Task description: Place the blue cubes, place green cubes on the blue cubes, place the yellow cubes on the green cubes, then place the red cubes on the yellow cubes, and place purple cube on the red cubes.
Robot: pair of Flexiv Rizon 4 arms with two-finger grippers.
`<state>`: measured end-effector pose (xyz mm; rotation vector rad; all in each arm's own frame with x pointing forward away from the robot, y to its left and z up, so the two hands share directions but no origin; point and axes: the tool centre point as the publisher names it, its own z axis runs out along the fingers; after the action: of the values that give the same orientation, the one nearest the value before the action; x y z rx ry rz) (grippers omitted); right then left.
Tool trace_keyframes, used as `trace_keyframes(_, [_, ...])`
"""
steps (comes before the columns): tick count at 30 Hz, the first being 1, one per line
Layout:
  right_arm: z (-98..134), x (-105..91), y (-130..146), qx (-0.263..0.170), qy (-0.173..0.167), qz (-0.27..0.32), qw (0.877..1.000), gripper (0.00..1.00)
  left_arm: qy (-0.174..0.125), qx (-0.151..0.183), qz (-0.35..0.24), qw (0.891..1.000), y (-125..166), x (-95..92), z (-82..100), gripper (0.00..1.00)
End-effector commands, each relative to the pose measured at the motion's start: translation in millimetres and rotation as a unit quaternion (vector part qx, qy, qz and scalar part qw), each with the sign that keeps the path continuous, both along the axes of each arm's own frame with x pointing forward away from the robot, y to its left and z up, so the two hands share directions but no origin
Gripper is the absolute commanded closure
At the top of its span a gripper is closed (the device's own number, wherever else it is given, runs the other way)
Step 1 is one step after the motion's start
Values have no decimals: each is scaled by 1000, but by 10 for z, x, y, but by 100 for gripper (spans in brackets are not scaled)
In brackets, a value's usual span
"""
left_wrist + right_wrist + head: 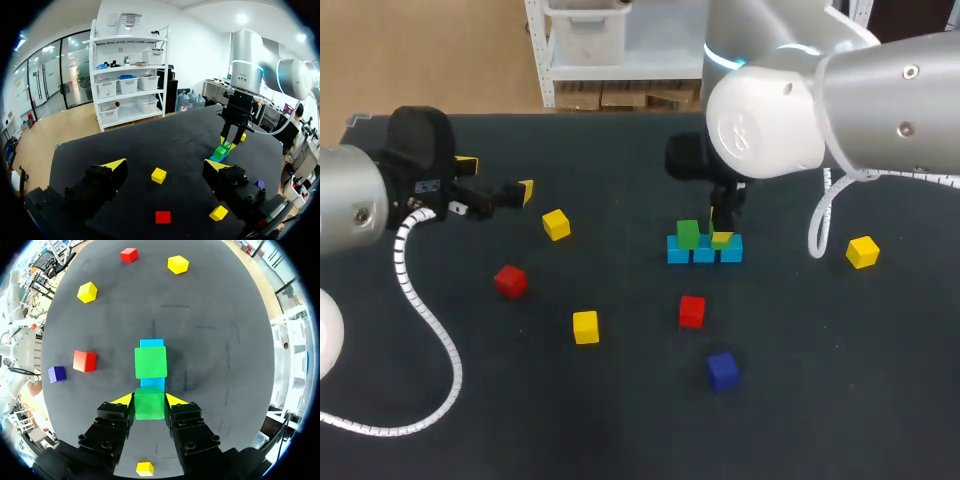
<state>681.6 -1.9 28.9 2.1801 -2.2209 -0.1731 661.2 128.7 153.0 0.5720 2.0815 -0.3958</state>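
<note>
Table (620,430): dark, matt top, with loose cubes lying scattered across it.

Left arm (350,205) is reaching in from the left edge, with a white coiled cable (425,310) hanging under it. Left claw (496,178) is hovering over bare table with its fingers spread wide and gripping nothing.

Left red cube (510,281) is lying just ahead of and below that claw. Upper yellow cube (556,224) is sitting near the claw's tip. Lower yellow cube (585,326) is lying nearer the front edge.

Blue cubes (705,251) are standing in mid-table as a row of three, with narrow gaps between them. Placed green cube (687,234) is resting across the left and middle blue cubes. Right red cube (691,311) is lying in front of the row, apart from it. Purple cube (722,369) is lying further forward again.

Right claw (149,400) is pointing straight down over the row's right part. It is pinching the held green cube (150,411) from both sides. I cannot tell whether that cube is touching the blue beneath it.

Far-right yellow cube (862,251) is sitting alone, well to the right of the row, under the right arm (880,100).

Tally: three blue, two green, three yellow, two red, one purple.
</note>
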Motion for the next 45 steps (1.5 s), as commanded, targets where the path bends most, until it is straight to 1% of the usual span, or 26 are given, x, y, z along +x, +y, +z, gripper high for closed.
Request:
trace_keyframes(1, [-20,10,3,-2,1,0,1000,86,-1,-2,-3,1000,17,7,-4,0])
trace_keyframes(4, [-22,-5,0,-3,1,2,1000,84,-1,-2,-3,1000,17,7,-4,0])
trace_keyframes(5, [-22,-6,0,-4,1,2,1000,81,-1,-2,-3,1000,17,7,-4,0])
trace_keyframes(7, [-20,-11,-3,-5,0,2,1000,61,-1,-2,-3,1000,17,7,-4,0])
trace_keyframes(8, [-17,-16,-5,-6,0,3,1000,44,-1,-2,-3,1000,17,7,-4,0])
trace_keyframes(9, [-14,-20,-5,-7,-1,4,1000,20,-1,-2,-3,1000,17,7,-4,0])
trace_keyframes(10, [-13,-21,-5,-7,-1,4,1000,0,-1,-2,-3,1000,17,7,-4,0])
trace_keyframes(18, [16,-31,-13,-6,-2,3,1000,0,-1,-2,-3,1000,17,7,-4,0])
trace_keyframes(20, [41,-8,-26,0,-6,-5,1000,0,-1,-2,-3,1000,17,7,-4,0])
trace_keyframes(24, [47,36,-67,-7,-16,-6,1000,0,-1,-2,-3,1000,17,7,-4,0])
trace_keyframes(26, [35,44,-80,-15,-25,-2,1000,31,-1,-2,-3,1000,17,7,-4,0])
trace_keyframes(27, [29,45,-83,-16,-25,-2,1000,44,-1,-2,-3,1000,17,7,-4,0])
trace_keyframes(28, [27,46,-84,-16,-25,-2,1000,51,-1,-2,-3,1000,17,7,-4,0])
trace_keyframes(42, [20,-1,-68,-13,-19,3,1000,64,-1,-2,-3,1000,17,7,-4,0])
trace_keyframes(43, [21,-2,-71,-13,-19,2,1000,65,-1,-2,-3,1000,17,7,-4,0])
trace_keyframes(45, [22,-10,-76,-12,-17,2,1000,73,-1,-2,-3,1000,17,7,-4,0])
